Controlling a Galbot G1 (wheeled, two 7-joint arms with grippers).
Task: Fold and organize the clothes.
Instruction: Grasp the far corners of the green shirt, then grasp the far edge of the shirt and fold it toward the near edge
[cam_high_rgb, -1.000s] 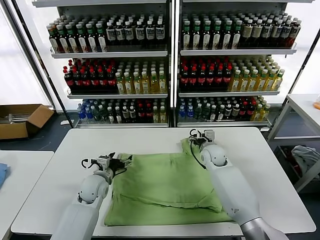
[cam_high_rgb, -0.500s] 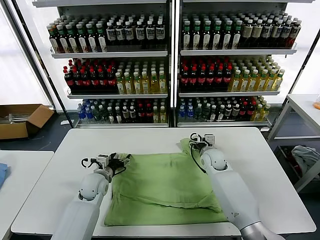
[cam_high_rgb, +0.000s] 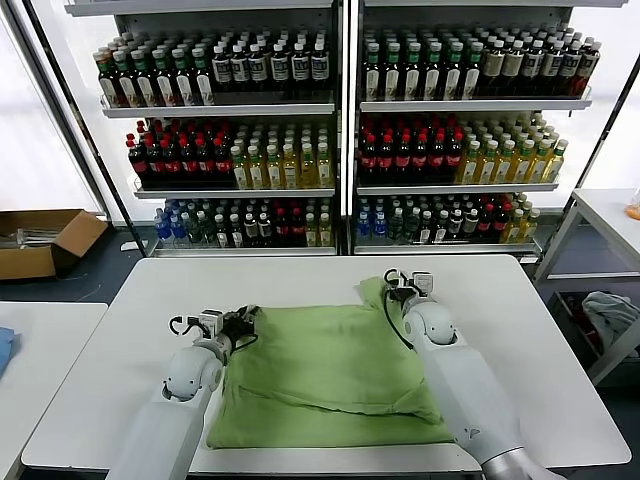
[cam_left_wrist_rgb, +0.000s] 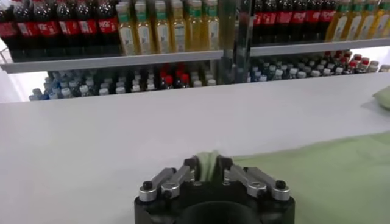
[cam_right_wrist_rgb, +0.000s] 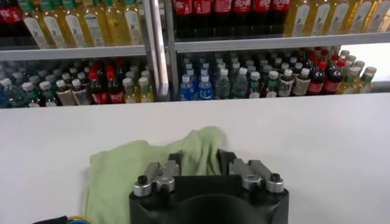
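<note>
A light yellow-green shirt (cam_high_rgb: 325, 375) lies spread on the white table (cam_high_rgb: 130, 330), plain side up, partly folded. My left gripper (cam_high_rgb: 243, 322) is closing on the shirt's far left corner; in the left wrist view a pinch of green cloth (cam_left_wrist_rgb: 207, 163) sits between its fingers. My right gripper (cam_high_rgb: 393, 288) is closing on the far right corner, which is bunched and raised; in the right wrist view the green cloth (cam_right_wrist_rgb: 195, 152) rises between its fingers, with more shirt spreading to one side.
Shelves of bottles (cam_high_rgb: 340, 130) stand behind the table. A cardboard box (cam_high_rgb: 40, 240) lies on the floor at the left. Another white table (cam_high_rgb: 605, 215) stands at the right, and a further one at the left edge.
Both grippers have moved a little away from me across the table, and, open before, are now closing on their corners.
</note>
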